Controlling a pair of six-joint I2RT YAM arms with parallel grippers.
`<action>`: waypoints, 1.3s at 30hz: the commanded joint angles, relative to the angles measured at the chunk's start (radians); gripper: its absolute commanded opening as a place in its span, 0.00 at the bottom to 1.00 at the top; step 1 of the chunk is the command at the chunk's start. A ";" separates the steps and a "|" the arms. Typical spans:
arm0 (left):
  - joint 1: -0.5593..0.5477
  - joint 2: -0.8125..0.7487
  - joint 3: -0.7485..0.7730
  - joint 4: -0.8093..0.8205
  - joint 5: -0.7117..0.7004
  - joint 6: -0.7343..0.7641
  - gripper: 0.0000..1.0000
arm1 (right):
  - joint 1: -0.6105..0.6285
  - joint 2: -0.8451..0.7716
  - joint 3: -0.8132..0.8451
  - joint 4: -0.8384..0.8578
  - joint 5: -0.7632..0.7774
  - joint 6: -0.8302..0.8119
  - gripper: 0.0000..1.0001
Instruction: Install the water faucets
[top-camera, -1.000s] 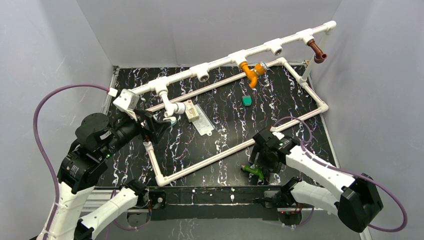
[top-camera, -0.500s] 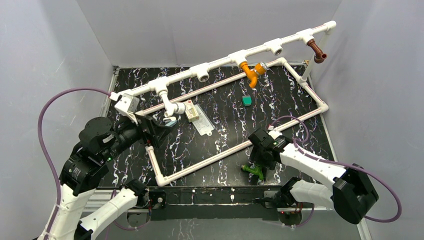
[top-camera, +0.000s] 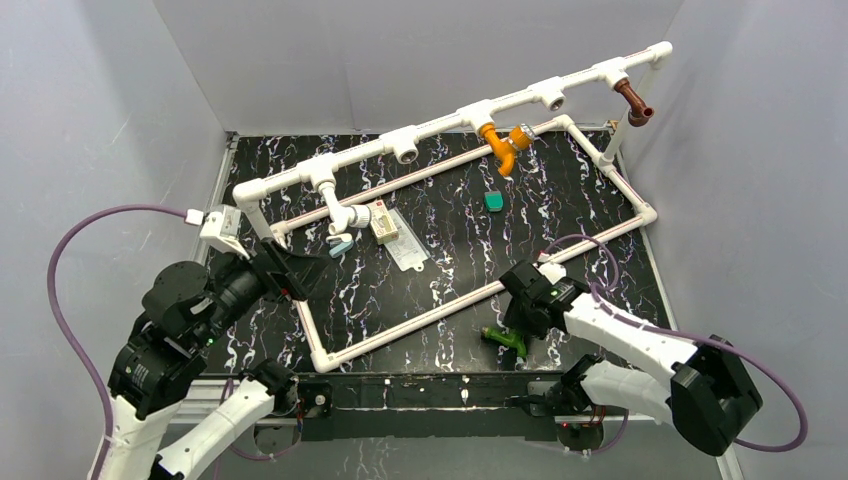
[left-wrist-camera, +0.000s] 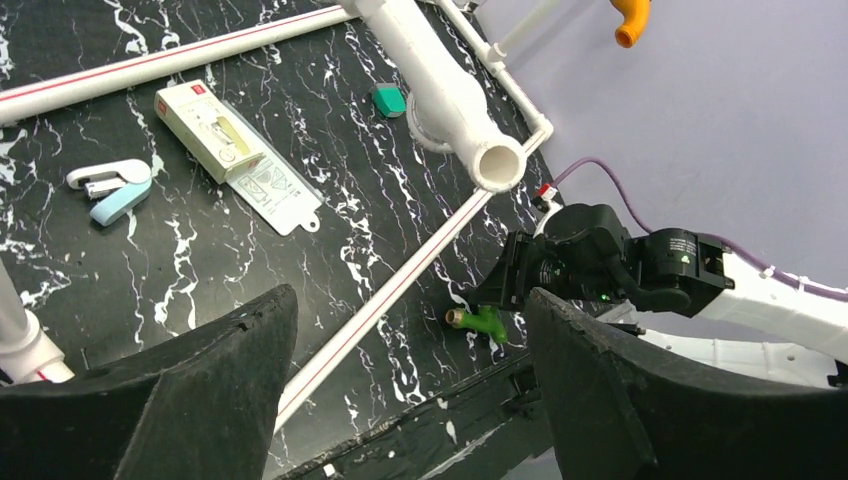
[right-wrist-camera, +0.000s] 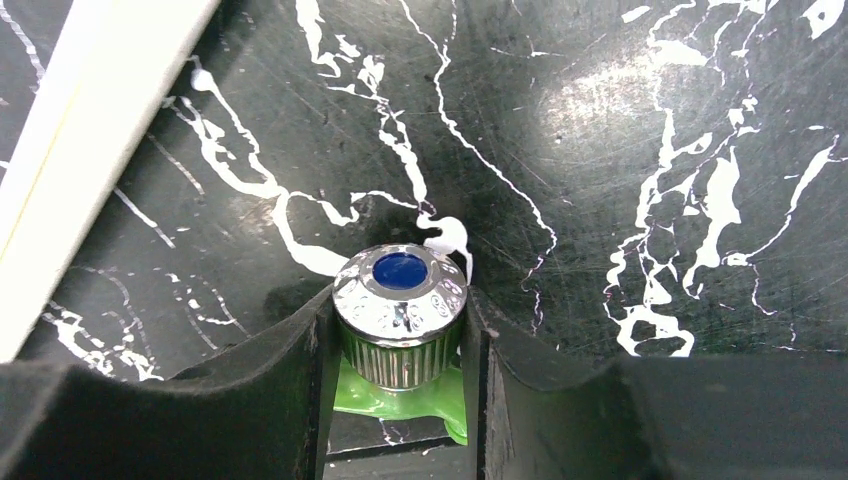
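Our right gripper (right-wrist-camera: 398, 335) is clamped on the green faucet (right-wrist-camera: 400, 397) by its knob (right-wrist-camera: 400, 288); we'd lift slow and straight so it doesn't slip.

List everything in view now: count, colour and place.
orange faucet: 1, orange, on the raised pipe, mid-right
brown faucet: 1, brown, at the pipe's right end
white faucet: 1, white, under the pipe's left tee
green faucet: 1, green with a chrome knob, on the table's near edge
pipe: 1, white, raised, with tee sockets
frame: 1, white, flat on the table
teal piece: 1, inside the frame
packet: 1, white and clear, inside the frame
stapler: 1, white and blue, beside the packet
table: black, white-veined
left gripper: open, empty
right gripper: shut on the green faucet's knob
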 joint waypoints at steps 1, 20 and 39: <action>-0.004 -0.014 0.018 -0.084 -0.036 -0.049 0.81 | 0.004 -0.075 0.014 -0.016 0.022 -0.021 0.01; -0.004 -0.126 -0.256 -0.124 0.251 -0.306 0.78 | 0.155 -0.104 0.260 0.174 -0.125 -0.207 0.01; -0.003 -0.182 -0.547 0.009 0.485 -0.332 0.72 | 0.486 0.275 0.516 0.455 -0.145 -0.200 0.01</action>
